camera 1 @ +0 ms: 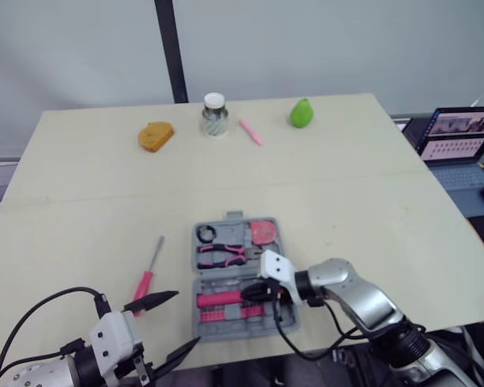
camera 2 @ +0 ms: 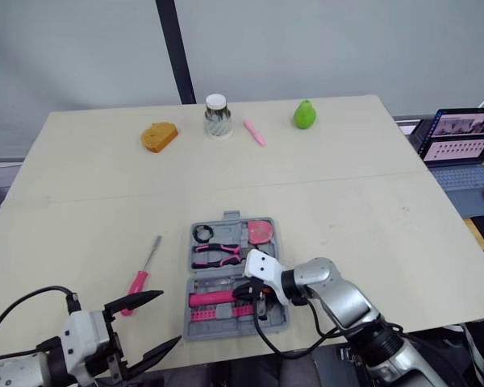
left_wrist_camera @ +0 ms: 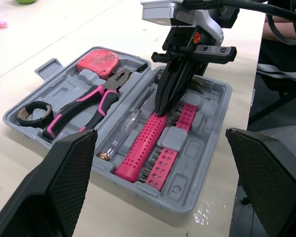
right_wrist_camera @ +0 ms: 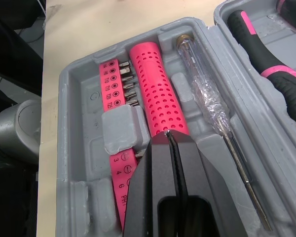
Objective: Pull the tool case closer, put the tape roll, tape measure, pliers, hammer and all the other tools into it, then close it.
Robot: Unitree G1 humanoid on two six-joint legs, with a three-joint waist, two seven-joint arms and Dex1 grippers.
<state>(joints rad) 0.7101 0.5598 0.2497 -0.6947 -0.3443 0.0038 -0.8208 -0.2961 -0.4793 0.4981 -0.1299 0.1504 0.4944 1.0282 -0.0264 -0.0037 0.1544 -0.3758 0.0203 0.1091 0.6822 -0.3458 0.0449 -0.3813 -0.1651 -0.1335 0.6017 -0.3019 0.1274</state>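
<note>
At the lower left, my left end effector hung released, fingers spread. Just above it the pink screwdriver lay on the bench, outside the open tool case at lower centre. My right end effector was clenched empty, tips on the pink handle. I judged that a skewed push could shift the case or leave the handle unseated, blocking the lid.
</note>
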